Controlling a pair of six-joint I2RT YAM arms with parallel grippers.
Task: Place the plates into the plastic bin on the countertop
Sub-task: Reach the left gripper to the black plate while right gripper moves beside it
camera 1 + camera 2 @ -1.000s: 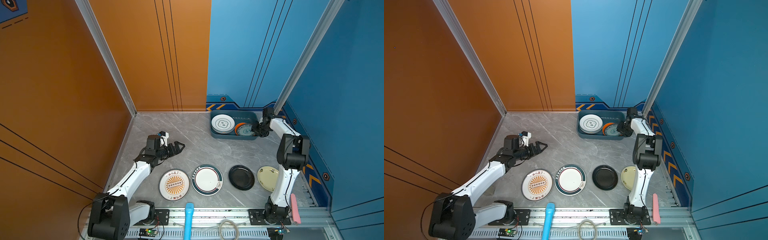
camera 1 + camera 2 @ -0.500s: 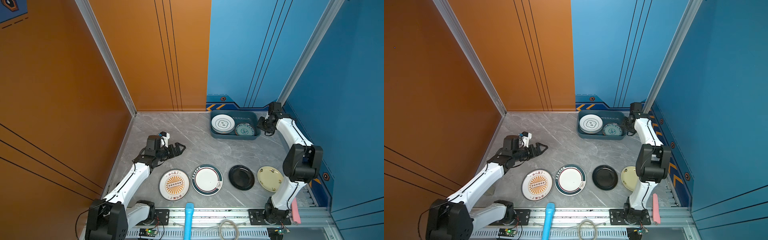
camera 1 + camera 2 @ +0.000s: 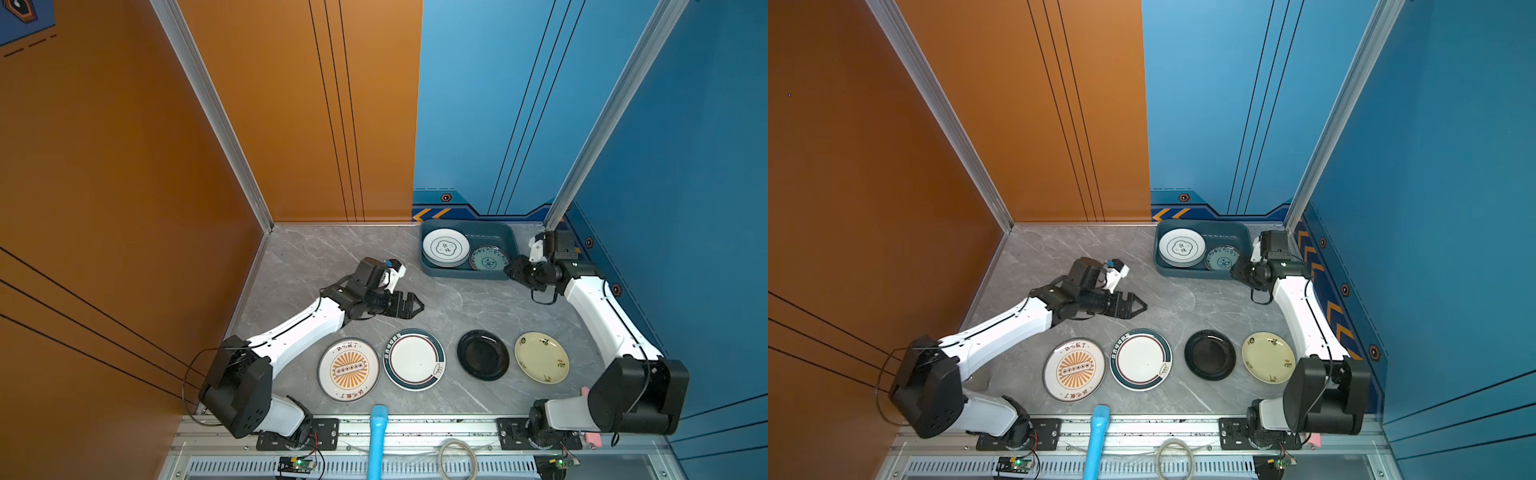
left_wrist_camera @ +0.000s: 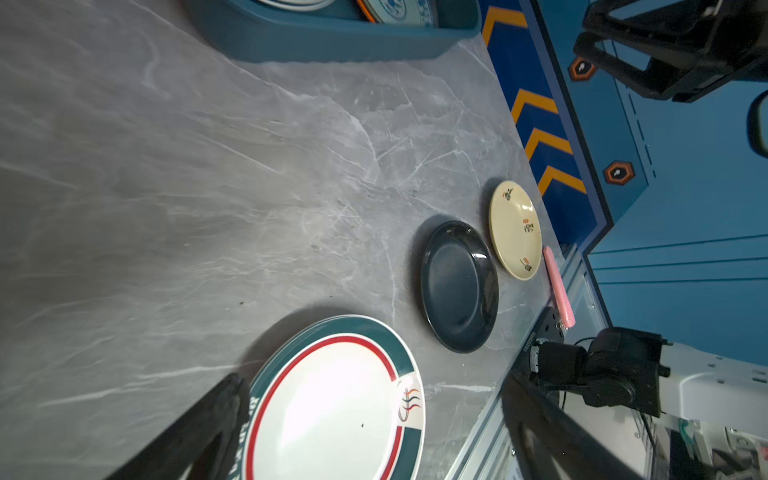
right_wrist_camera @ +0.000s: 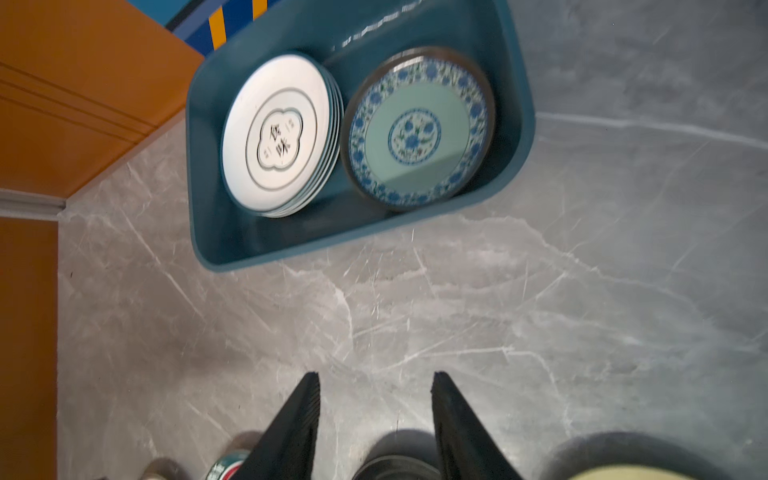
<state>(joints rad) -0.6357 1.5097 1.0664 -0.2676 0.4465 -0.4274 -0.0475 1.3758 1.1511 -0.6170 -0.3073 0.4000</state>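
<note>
Both top views: high, looking down, whole countertop [image 3: 457, 303]. Wrist views: close above it, both catching plastic bin [image 5: 216, 237].

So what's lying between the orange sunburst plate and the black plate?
Just the teal-rimmed white plate, lying flat on the countertop; both top views show it.

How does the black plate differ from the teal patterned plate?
The black plate lies on the countertop, in the front row; the teal patterned plate sits inside the plastic bin. The black plate is plain and glossy; the teal patterned plate carries a blue floral border and centre medallion. Both are round, shallow and face up.
</note>
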